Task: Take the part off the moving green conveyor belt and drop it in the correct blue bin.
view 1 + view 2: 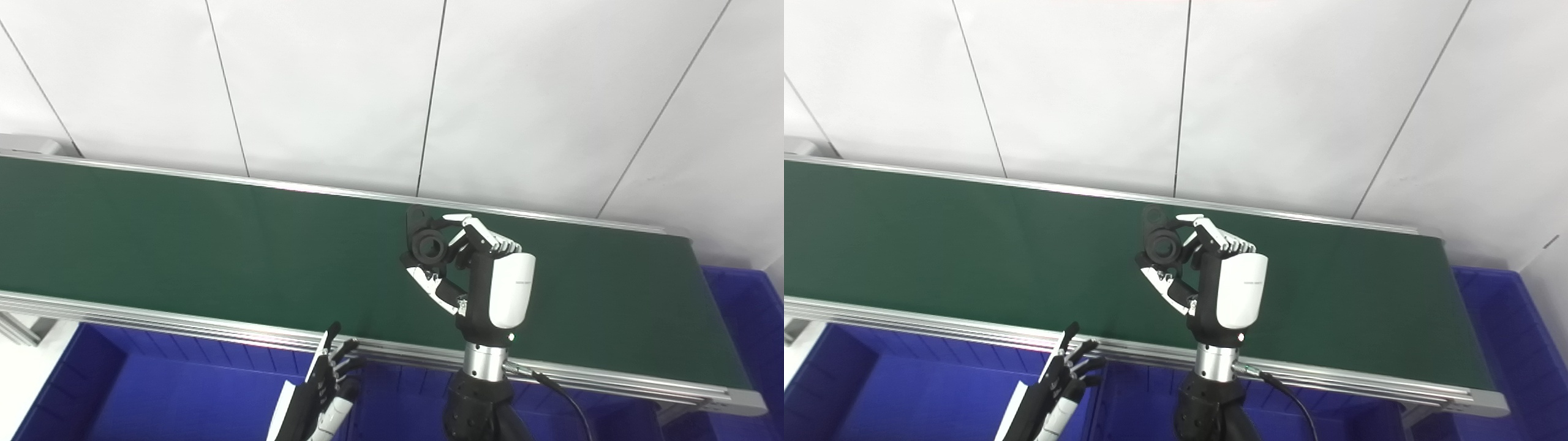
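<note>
While the belt [184, 245] is stretching from the left edge of the view to its right end, taking up most of the scene, blue bins are sitting below it: one bin [153, 392] under the near rail at the left, another bin [744, 318] past the belt's right end. The right hand [471, 269] is standing above the belt, toward its far rail and right of the middle, with its fingers [484, 236] and thumb curling around the black part [427, 245], a piece with a round hole. The part is sitting in that grip, apparently clear of the belt. The left hand [327, 380] is waiting low at the near rail, fingers spread and holding nothing. The pick is looking done; carrying the part over a bin and releasing it is remaining, and nothing here is showing which bin is correct.
</note>
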You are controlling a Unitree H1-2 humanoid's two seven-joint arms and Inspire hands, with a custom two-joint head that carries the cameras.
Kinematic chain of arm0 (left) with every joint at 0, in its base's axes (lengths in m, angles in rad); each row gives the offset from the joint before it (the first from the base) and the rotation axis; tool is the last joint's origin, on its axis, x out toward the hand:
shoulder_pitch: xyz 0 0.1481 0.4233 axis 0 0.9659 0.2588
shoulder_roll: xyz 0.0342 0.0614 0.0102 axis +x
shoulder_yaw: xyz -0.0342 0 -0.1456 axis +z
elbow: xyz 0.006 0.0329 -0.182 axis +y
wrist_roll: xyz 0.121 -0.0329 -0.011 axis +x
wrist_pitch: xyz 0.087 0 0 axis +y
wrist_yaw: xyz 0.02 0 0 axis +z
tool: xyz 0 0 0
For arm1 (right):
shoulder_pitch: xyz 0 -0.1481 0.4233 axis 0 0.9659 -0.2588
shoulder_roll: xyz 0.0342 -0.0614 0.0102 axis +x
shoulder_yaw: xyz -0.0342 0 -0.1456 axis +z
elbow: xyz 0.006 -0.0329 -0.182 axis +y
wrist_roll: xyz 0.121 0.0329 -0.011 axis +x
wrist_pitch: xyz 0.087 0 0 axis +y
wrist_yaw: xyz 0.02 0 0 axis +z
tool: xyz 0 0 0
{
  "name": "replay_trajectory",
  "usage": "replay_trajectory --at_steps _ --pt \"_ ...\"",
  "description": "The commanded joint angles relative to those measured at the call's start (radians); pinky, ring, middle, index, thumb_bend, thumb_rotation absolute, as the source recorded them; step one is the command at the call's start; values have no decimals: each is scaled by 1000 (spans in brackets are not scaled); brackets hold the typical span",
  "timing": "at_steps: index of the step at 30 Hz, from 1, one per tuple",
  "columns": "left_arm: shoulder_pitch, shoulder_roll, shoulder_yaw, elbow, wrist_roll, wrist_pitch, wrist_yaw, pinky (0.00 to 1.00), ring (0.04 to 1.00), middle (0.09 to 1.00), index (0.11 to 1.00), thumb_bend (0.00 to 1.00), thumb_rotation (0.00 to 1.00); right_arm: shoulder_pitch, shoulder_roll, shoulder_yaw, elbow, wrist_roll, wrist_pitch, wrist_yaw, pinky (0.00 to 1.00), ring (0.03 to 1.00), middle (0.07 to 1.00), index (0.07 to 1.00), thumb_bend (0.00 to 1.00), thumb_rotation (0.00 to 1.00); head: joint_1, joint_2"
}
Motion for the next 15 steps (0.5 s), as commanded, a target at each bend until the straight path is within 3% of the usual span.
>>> replay_trajectory --at_steps 1,2,4,11,15 --pt "-20 3 8 -24 -19 1 -10 819 858 939 1000 745 879 -19 -3 -15 -51 -17 -5 15 100 140 224 485 494 142 -5 9" --pt "-29 6 13 -27 -25 9 -14 832 870 950 1000 736 892 -22 -4 -21 -57 -20 0 22 100 139 223 485 494 142 -29 40" --pt "-43 9 20 -33 -30 28 -19 856 890 966 1000 715 918 -27 -10 -31 -71 -29 2 30 94 133 216 485 494 141 -44 55" --pt "-95 25 58 -22 -76 70 -34 874 910 1000 1000 651 973 -13 -49 -62 -155 -61 -2 69 97 137 225 485 495 138 -121 80" --pt "-111 33 74 -7 -84 64 -37 882 905 997 1000 703 965 10 -79 -75 -210 -73 -11 96 93 129 213 485 495 140 -148 85"
